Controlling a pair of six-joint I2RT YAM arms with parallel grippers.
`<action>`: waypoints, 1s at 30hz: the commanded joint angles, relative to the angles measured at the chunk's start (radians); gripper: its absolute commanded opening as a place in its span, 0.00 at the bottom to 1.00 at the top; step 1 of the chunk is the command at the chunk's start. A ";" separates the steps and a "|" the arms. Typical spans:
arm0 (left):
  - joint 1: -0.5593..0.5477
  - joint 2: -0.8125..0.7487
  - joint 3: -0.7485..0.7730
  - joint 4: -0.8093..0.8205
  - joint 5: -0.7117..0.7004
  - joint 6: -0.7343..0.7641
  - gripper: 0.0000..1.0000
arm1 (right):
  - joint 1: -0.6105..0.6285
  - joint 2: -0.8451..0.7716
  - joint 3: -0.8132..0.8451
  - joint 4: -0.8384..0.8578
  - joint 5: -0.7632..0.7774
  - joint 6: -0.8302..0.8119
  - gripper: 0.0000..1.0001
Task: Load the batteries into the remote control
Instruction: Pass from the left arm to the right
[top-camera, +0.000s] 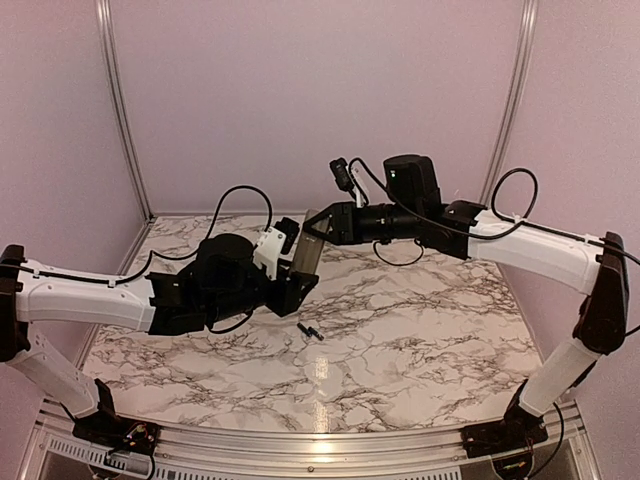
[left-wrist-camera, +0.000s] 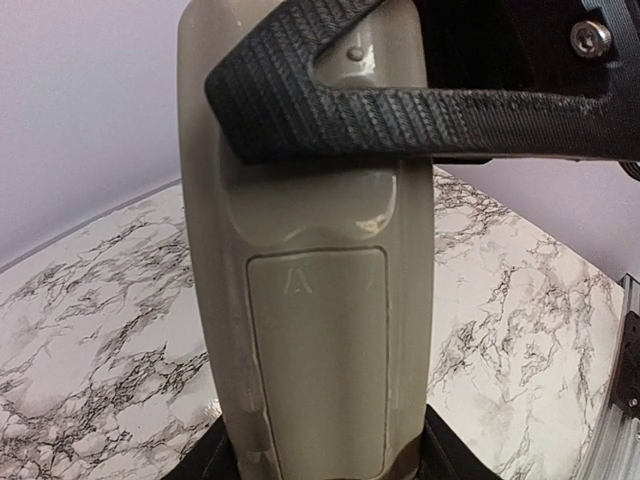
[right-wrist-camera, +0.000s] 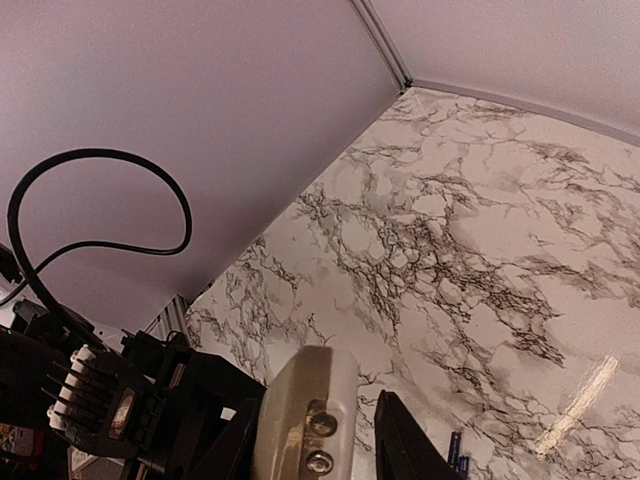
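From above: the left gripper has the remote control clamped by its lower end, up off the table, nearly upright, tan-grey back showing. The right gripper is at the top end, its arm stretched in from the right. Two small dark batteries lie on the marble just in front of the left gripper.

Left wrist: the remote's back fills the view, battery cover in place, a black ribbed finger across the upper back.

Right wrist: the remote's end face sits between the jaws, and there's a sliver of gap on one side. Not clamped yet, still closing.
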 joint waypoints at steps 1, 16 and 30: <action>-0.005 0.017 0.047 0.028 0.005 0.003 0.16 | -0.002 0.032 0.009 0.022 -0.013 0.022 0.35; -0.001 -0.045 0.027 -0.022 0.032 0.076 0.73 | -0.085 -0.013 -0.060 0.051 -0.106 0.032 0.00; -0.008 -0.342 -0.206 -0.059 0.219 0.453 0.99 | -0.135 -0.037 -0.214 0.056 -0.443 -0.015 0.00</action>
